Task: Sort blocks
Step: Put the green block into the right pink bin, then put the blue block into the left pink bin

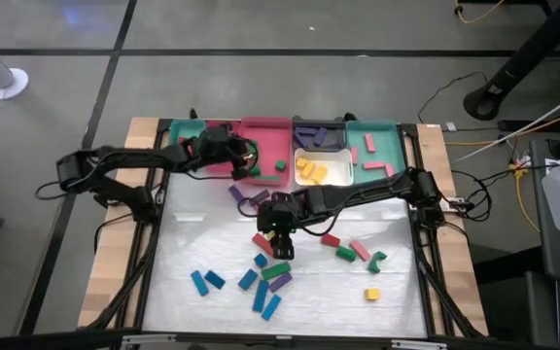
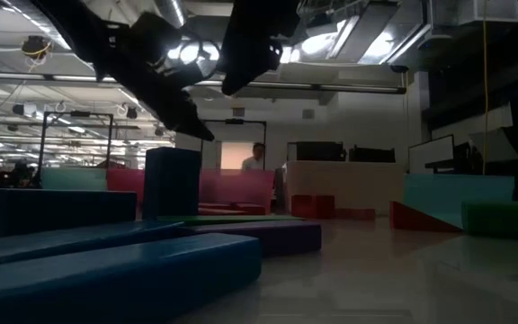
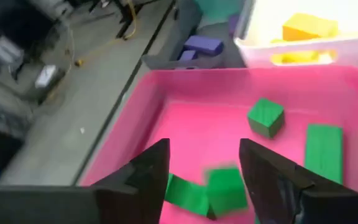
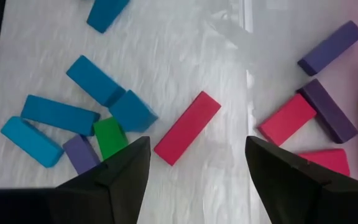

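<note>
My left gripper [image 1: 249,156] [image 3: 205,149] hangs open over the pink tray [image 1: 265,131] [image 3: 185,124] at the back of the table. Several green blocks [image 3: 266,117] lie on the tray's floor; one, blurred [image 3: 224,186], shows between my fingers, and I cannot tell whether it rests there. My right gripper [image 1: 280,231] [image 4: 197,142] stands open above the table's middle, over a red bar [image 4: 187,127] lying flat. Blue blocks [image 4: 59,115], a green block [image 4: 109,137] and purple blocks [image 4: 331,111] lie around it.
Beside the pink tray stand a white tray [image 1: 324,173] with yellow blocks, a black tray [image 1: 319,131] with purple blocks, and teal trays [image 1: 372,151] at either end. Loose blocks scatter over the near table: blue [image 1: 202,282], red [image 1: 331,239], green [image 1: 377,260], yellow [image 1: 371,293].
</note>
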